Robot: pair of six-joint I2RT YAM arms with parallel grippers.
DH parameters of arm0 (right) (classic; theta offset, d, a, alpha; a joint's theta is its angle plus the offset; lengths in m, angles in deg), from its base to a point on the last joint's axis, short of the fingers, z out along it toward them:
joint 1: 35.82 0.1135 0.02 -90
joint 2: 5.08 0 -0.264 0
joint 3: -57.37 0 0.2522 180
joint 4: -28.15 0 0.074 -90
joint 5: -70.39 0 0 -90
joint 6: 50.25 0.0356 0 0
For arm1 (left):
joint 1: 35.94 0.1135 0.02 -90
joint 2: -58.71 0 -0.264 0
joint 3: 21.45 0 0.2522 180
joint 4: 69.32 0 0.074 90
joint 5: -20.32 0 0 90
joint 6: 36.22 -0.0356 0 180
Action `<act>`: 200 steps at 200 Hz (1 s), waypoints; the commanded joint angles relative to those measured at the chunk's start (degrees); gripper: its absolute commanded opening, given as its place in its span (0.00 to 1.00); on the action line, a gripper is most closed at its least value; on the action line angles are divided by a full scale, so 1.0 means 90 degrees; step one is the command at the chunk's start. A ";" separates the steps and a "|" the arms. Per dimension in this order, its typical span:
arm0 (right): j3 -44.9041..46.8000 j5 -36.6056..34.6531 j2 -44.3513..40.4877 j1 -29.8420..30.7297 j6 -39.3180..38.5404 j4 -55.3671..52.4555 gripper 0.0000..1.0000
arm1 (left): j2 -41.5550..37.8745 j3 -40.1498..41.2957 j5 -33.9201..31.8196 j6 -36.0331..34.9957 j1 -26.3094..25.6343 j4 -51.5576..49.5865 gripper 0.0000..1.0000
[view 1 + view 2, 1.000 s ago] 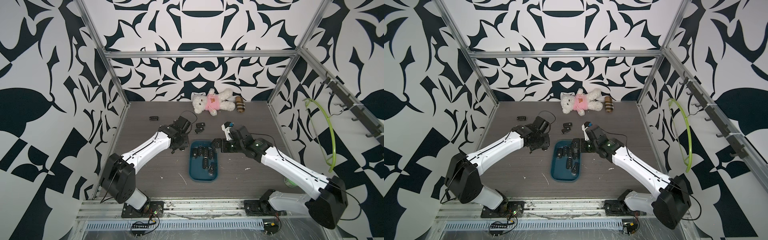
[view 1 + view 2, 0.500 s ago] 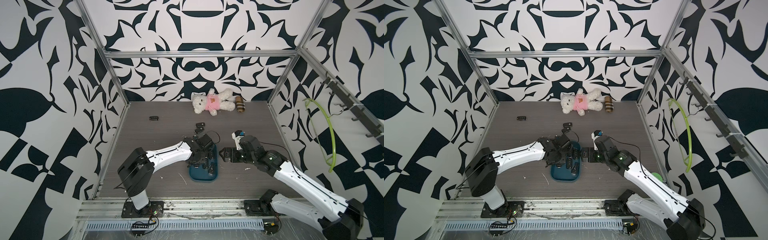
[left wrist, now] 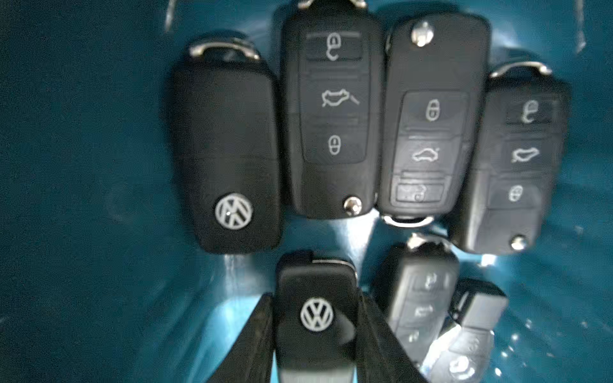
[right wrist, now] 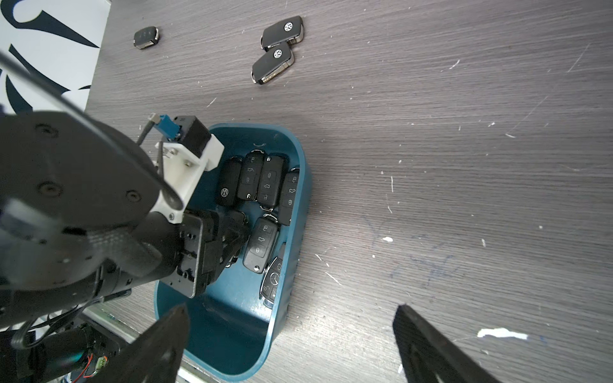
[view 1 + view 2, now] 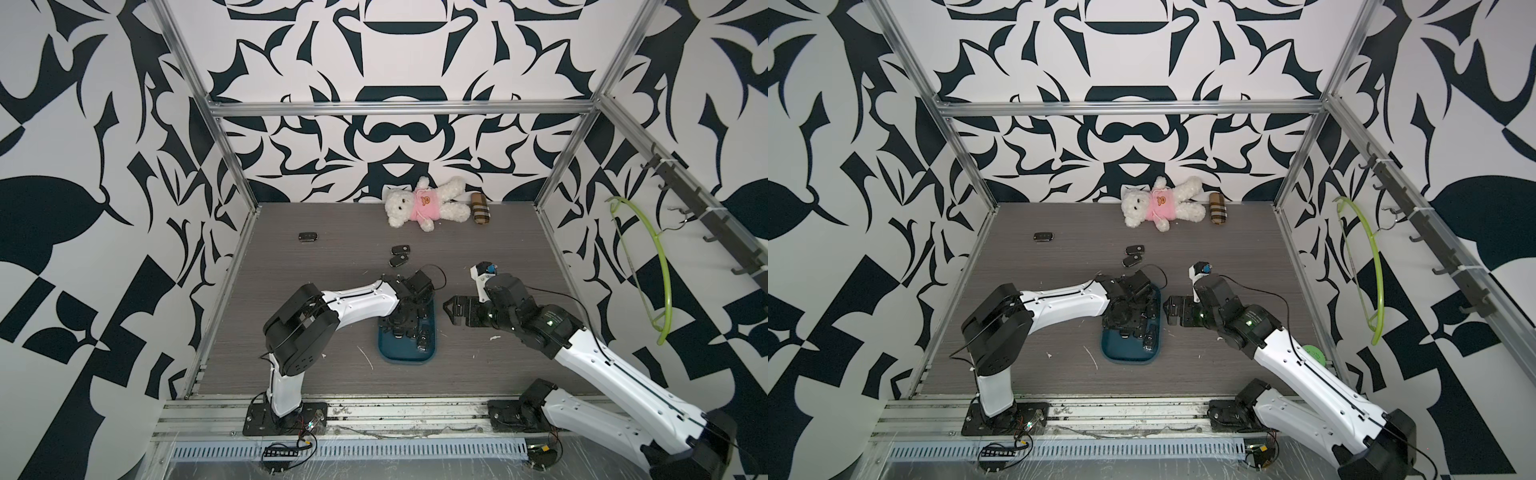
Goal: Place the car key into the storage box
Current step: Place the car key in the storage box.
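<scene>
The car key (image 3: 316, 318), badge up, is clamped between the jaws of the left gripper (image 3: 315, 300), low over the floor of the storage box (image 3: 83, 199), just beside other fobs (image 3: 331, 116) lying there. The right gripper (image 5: 448, 311) hangs spread wide beside the box.

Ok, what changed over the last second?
The left gripper, jaws shut on a black Volkswagen key fob, swung from beside the far left corner of the dark teal plastic storage box to low inside it. The right gripper, jaws open, drew back from the box's right edge. Nothing grasped or released. The three loose black fobs and white teddy bear stayed put.
</scene>
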 commanded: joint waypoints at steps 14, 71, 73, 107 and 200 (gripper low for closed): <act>0.0025 -0.0110 -0.0042 0.0019 0.0075 -0.0001 0.99 | 0.0183 -0.0287 0.0067 -0.0105 0.0027 -0.0104 0.40; 0.0063 -0.0068 0.0061 0.0014 0.0095 0.0125 0.99 | -0.0068 -0.0192 -0.0033 -0.0083 0.0026 -0.0225 0.53; 0.0063 -0.0068 0.0069 0.0018 0.0090 0.0136 0.99 | -0.0074 -0.0191 -0.0038 -0.0082 0.0027 -0.0235 0.54; -0.0099 -0.0110 0.0376 0.0018 0.0056 0.0272 0.99 | -0.0407 -0.0211 -0.0192 -0.0032 0.0046 -0.0385 0.57; -0.1970 -0.0320 0.3117 -0.0103 0.0033 0.0764 0.99 | -0.2107 0.0211 -0.0541 -0.0089 0.1005 -0.0640 0.99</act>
